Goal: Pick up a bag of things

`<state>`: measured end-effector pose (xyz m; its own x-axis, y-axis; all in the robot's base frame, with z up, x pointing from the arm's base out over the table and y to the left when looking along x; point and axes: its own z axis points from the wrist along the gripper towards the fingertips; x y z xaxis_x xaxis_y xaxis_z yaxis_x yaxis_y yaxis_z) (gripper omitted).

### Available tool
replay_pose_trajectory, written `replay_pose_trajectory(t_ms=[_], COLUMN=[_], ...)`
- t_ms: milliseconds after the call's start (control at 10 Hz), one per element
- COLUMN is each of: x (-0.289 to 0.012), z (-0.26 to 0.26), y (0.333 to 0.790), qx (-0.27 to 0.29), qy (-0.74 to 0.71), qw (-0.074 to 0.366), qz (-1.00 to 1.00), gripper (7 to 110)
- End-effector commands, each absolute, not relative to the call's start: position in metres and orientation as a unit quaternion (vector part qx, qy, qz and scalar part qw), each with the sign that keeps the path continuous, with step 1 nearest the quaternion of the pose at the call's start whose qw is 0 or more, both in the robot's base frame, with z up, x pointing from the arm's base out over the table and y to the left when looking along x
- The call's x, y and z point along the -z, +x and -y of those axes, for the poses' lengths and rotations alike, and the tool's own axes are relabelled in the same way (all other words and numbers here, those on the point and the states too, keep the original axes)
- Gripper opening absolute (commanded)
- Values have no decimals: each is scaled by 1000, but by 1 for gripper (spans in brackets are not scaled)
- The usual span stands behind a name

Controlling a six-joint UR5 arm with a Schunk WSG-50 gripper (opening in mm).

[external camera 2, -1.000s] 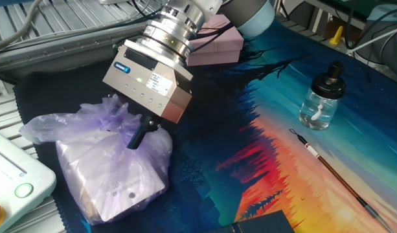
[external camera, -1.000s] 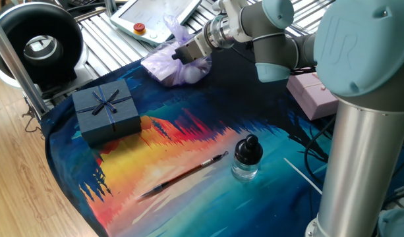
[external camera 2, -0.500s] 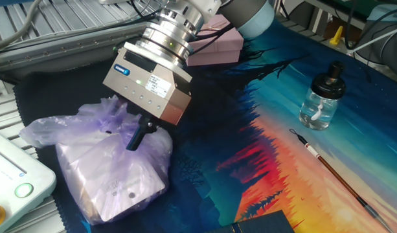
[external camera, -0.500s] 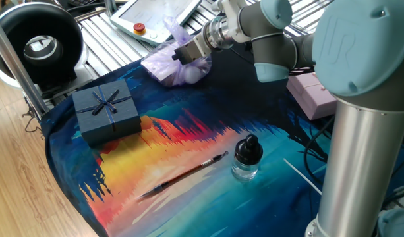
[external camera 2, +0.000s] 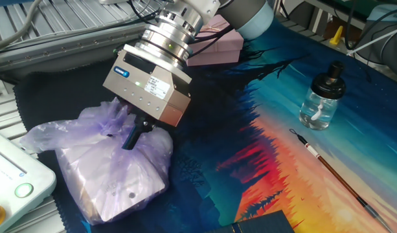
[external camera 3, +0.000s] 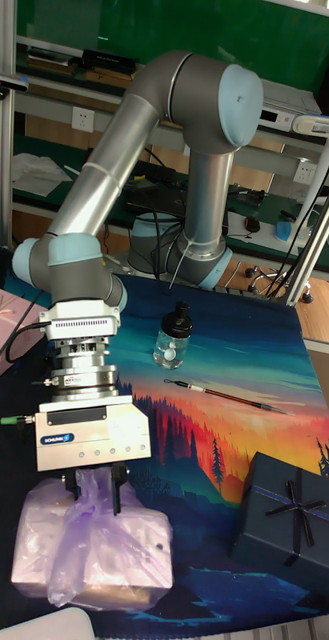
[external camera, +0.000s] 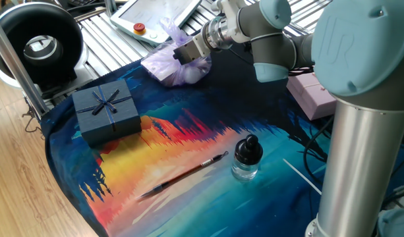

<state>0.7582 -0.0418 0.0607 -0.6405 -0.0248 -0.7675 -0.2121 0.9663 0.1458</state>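
The bag of things is a pale lilac, wrinkly plastic bag lying at the mat's far edge, beside the white pendant. Something pale and blocky shows through it. My gripper points down into the bag's gathered top. One dark finger presses the plastic, and the other is hidden behind the folds. In the tall fixed view the gripper has the bunched neck between its two fingers. The bag rests on the table.
A dark blue box with a bow stands at the left of the painted mat. A pink box lies behind the arm. An ink bottle and a brush lie mid-mat. A white pendant borders the bag.
The visible finger has slid inward across the bag's top while the gripper body stayed put. The plastic neck has bunched up and shifted with it.
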Motion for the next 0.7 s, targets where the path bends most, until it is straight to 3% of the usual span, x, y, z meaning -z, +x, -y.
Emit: replay_pose_trajectory(t_ms=[0,500,600], x=[-62,-59,-60], z=[48,51,53], y=[760,761,761], qx=[-111,-107,-104], qy=[-51,-39,-36], qw=[419,417,417], qz=[-900,-902,-902], gripper=[22,22,7])
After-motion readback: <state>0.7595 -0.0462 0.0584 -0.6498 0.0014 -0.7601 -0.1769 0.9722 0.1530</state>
